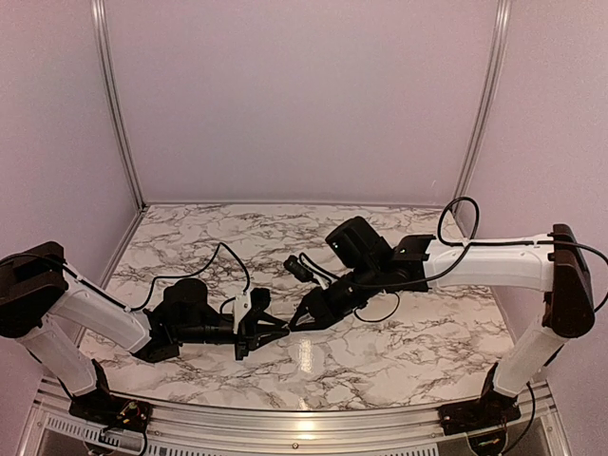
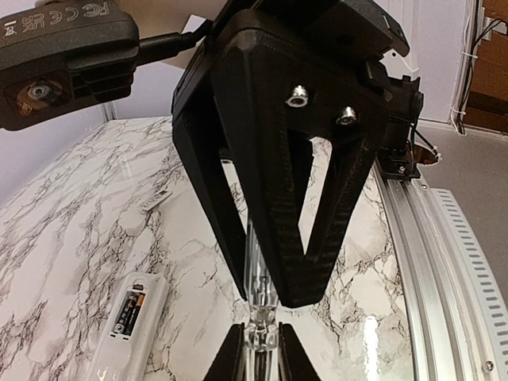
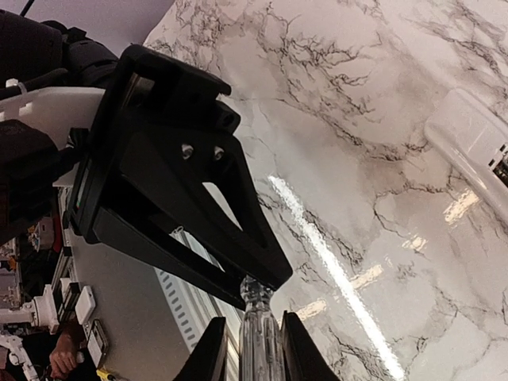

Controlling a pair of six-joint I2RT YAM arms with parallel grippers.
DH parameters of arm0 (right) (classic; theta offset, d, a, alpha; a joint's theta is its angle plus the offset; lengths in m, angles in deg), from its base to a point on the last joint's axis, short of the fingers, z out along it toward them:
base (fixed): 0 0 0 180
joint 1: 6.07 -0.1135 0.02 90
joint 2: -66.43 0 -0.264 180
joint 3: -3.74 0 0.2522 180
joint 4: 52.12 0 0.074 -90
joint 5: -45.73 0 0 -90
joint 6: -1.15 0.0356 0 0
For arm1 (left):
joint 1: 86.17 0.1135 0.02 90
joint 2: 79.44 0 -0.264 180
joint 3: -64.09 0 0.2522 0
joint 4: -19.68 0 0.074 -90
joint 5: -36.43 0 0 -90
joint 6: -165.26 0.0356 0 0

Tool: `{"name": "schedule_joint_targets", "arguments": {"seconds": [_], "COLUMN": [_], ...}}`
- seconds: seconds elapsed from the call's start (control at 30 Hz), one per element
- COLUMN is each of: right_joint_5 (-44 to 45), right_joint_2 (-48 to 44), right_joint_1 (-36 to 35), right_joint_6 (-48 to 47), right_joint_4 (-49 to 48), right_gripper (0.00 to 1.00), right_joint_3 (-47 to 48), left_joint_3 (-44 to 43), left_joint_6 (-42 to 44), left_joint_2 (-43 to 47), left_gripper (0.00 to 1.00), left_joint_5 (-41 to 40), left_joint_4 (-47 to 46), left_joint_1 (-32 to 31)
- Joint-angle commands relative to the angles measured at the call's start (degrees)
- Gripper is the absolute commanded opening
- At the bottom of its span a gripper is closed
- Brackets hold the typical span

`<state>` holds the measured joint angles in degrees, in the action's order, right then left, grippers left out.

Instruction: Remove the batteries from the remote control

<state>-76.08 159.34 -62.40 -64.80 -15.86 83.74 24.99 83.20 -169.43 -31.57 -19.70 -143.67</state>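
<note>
Above the desk (image 2: 71, 238), near its front edge, the two arms meet tip to tip. The left gripper (image 2: 260, 361) and right gripper both have their fingers at one clear rod (image 2: 255, 270), the left at its very end and the right further along the shaft. Which one bears the load cannot be told.

In the left wrist view the remote (image 2: 127, 333) lies flat at 7 o'clock, apart from both grippers, with its bay open and facing up. One of the batteries (image 2: 127, 311) shows seated inside; the second is not clear. A pale strip (image 2: 155, 202) lies at 9 o'clock, well apart from the remote. In the right wrist view the remote reaches in from the edge at 2 o'clock.

The step in hand appears to be passing the rod between arms, presumably as a prying tool; no cell is out yet. Next, one gripper must let go and the other must bring the rod tip into the bay under a cell's end. The slim remote will likely slide unless held.
</note>
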Motion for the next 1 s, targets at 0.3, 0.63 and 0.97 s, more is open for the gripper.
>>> {"name": "schedule_joint_targets", "arguments": {"seconds": [0.3,0.63,0.97], "right_joint_5": [0.9,6.1,17.0], "right_joint_2": [0.1,0.1,0.2], "right_joint_1": [-0.4,-0.4,0.7], "right_joint_6": [1.1,-0.3,-1.9], "right_joint_4": [-2.8,1.5,8.2], "right_gripper": [0.09,0.0,0.0], "right_joint_3": [1.2,2.4,5.1], "left_joint_3": [-1.1,1.7,2.0], "left_joint_6": [0.0,-1.4,-6.4], "left_joint_2": [-0.3,0.9,0.6], "left_gripper": [0.0,0.71,0.99], "left_joint_5": [-0.6,-4.0,-15.2], "left_joint_4": [1.3,-3.3,-5.5], "left_joint_1": [-0.5,-0.5,-0.3]}}
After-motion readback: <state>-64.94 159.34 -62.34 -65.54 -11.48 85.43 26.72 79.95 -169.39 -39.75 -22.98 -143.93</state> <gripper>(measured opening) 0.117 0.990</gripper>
